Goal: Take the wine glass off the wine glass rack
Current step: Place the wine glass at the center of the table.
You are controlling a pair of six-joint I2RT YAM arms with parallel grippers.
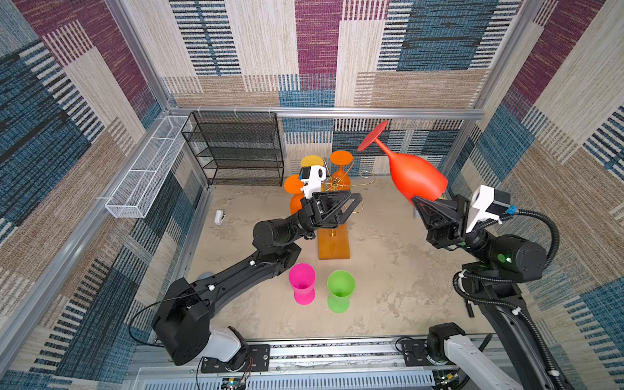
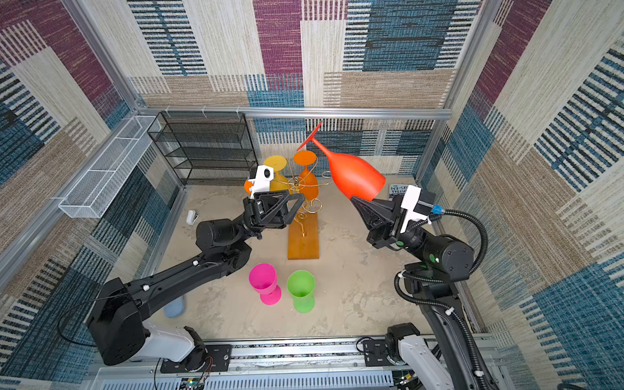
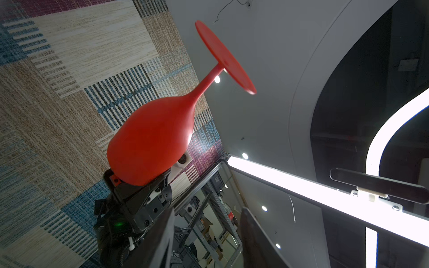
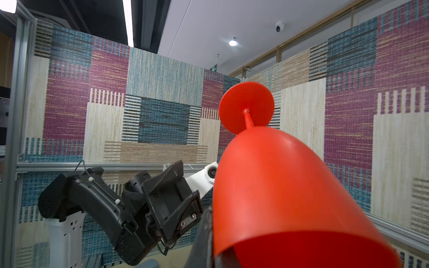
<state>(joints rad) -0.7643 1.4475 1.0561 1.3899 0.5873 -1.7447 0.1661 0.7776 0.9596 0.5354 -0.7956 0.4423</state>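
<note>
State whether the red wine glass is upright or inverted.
Inverted and tilted: red wine glass foot up, rim down in the right gripper.

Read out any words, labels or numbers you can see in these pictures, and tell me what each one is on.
"143-STO" above "TREEH", both cut off: on a dark blue card near the back wall, showing in a top view just past the rim of the red wine glass.
Smaller line above those on the card: too small to read.
Green sign beyond the wall, right wrist view: too small to read.
</note>
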